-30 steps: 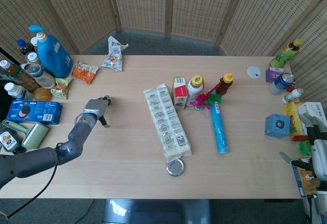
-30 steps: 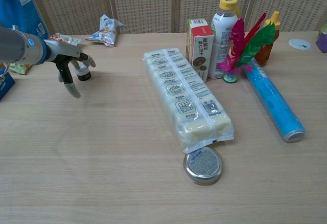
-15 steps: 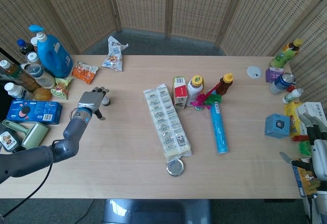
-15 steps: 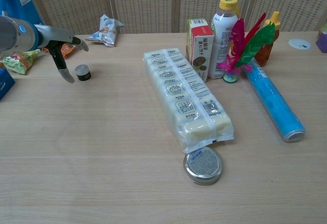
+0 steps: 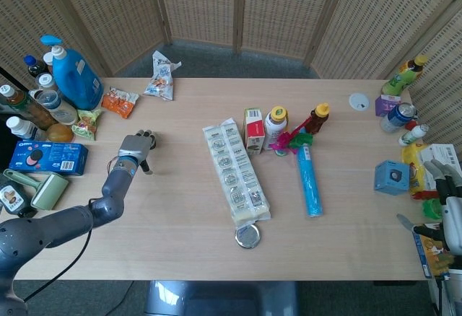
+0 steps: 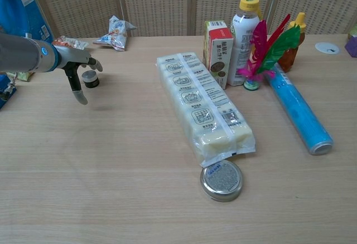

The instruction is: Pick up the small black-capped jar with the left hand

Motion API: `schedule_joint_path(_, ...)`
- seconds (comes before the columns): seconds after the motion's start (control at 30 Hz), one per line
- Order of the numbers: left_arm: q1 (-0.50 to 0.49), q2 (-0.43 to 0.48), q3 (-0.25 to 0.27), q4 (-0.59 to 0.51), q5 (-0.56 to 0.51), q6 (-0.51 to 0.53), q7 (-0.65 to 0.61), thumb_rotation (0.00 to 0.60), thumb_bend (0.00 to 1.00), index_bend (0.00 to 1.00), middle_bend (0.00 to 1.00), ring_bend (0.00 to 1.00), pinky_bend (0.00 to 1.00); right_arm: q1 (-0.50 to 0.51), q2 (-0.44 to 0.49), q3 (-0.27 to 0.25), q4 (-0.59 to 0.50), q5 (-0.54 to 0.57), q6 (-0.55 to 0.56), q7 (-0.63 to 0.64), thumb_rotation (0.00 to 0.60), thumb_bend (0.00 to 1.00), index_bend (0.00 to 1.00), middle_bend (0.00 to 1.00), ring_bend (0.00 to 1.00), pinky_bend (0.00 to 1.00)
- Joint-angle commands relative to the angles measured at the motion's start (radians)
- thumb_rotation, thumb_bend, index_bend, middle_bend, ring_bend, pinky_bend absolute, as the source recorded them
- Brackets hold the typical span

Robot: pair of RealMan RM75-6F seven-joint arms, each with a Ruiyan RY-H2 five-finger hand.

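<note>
The left robot hand (image 6: 78, 68) hangs over the left part of the bench (image 6: 139, 199), palm down, its fingers apart and loosely extended, with one finger pointing down toward the wood. It holds nothing. The small black-capped jar (image 6: 90, 78) stands upright on the bench right beside the hand, just under and behind the spread fingers in the chest view; whether any finger touches the jar cannot be told, but nothing closes around it. In the head view the same left robot hand (image 5: 135, 146) covers the jar's spot, so the jar itself is hidden there. The right robot hand (image 5: 449, 211) sits at the far right edge of the head view, over the bench's right end, with its fingers stretched out and apart and nothing in them. To the right of the jar, well apart from it, a long clear pack of white blocks (image 6: 203, 107) lies diagonally across the middle of the bench, and a round metal tin (image 6: 221, 180) rests near its closer end. A blue detergent bottle (image 5: 74, 78) stands at the far left corner, and a crumpled snack bag (image 6: 115, 35) lies behind the left robot hand.
</note>
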Motion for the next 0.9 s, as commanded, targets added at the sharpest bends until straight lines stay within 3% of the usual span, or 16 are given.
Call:
schedule_joint_path(0.03, -0.009, 0.023, 0.003, -0.044, -0.015, -0.008, 0.008, 0.6, 0.0, 0.1, 0.0, 0.0, 0.24, 0.0, 0.001, 0.0, -0.001, -0.002, 0.0, 0.001, 0.6, 0.0, 0.0, 0.0, 0.0, 0.0)
schedule_joint_path(0.13, -0.018, 0.053, 0.009, -0.096, -0.03, -0.002, 0.013, 0.6, 0.0, 0.1, 0.0, 0.02, 0.29, -0.001, 0.001, -0.002, -0.003, -0.008, 0.003, 0.0, 0.6, 0.0, 0.0, 0.0, 0.0, 0.0)
schedule_joint_path(0.23, -0.026, 0.084, 0.012, -0.148, -0.04, -0.002, 0.009, 0.6, 0.0, 0.11, 0.02, 0.12, 0.32, -0.002, 0.001, -0.003, -0.004, -0.01, 0.005, 0.0, 0.6, 0.0, 0.0, 0.0, 0.0, 0.0)
schedule_joint_path(0.37, -0.046, 0.122, 0.035, -0.211, -0.085, -0.01, 0.017, 0.6, 0.0, 0.13, 0.2, 0.37, 0.43, -0.003, 0.002, -0.003, -0.006, -0.012, 0.006, 0.002, 0.6, 0.0, 0.0, 0.0, 0.0, 0.0)
schedule_joint_path(0.47, -0.082, 0.149, 0.071, -0.258, -0.155, -0.029, 0.037, 0.6, 0.0, 0.18, 0.32, 0.5, 0.47, -0.004, 0.003, -0.003, -0.007, -0.014, 0.008, 0.001, 0.6, 0.0, 0.0, 0.0, 0.0, 0.0)
schedule_joint_path(0.63, -0.127, 0.172, 0.104, -0.302, -0.205, -0.03, 0.037, 0.6, 0.0, 0.22, 0.36, 0.51, 0.48, -0.003, 0.003, -0.004, -0.008, -0.016, 0.007, -0.001, 0.6, 0.0, 0.0, 0.0, 0.0, 0.0)
schedule_joint_path(0.77, -0.134, 0.196, 0.098, -0.318, -0.203, -0.03, 0.004, 0.6, 0.0, 0.22, 0.35, 0.51, 0.48, -0.005, 0.004, -0.003, -0.009, -0.015, 0.009, 0.001, 0.6, 0.0, 0.0, 0.0, 0.0, 0.0)
schedule_joint_path(0.83, -0.123, 0.204, 0.089, -0.319, -0.158, -0.009, -0.017, 0.6, 0.0, 0.21, 0.28, 0.48, 0.47, -0.005, 0.004, -0.003, -0.008, -0.014, 0.01, 0.002, 0.6, 0.0, 0.0, 0.0, 0.0, 0.0)
schedule_joint_path(0.9, -0.104, 0.212, 0.078, -0.321, -0.107, 0.013, -0.041, 0.6, 0.0, 0.19, 0.16, 0.39, 0.44, -0.005, 0.004, -0.003, -0.008, -0.014, 0.01, 0.003, 0.6, 0.0, 0.0, 0.0, 0.0, 0.0)
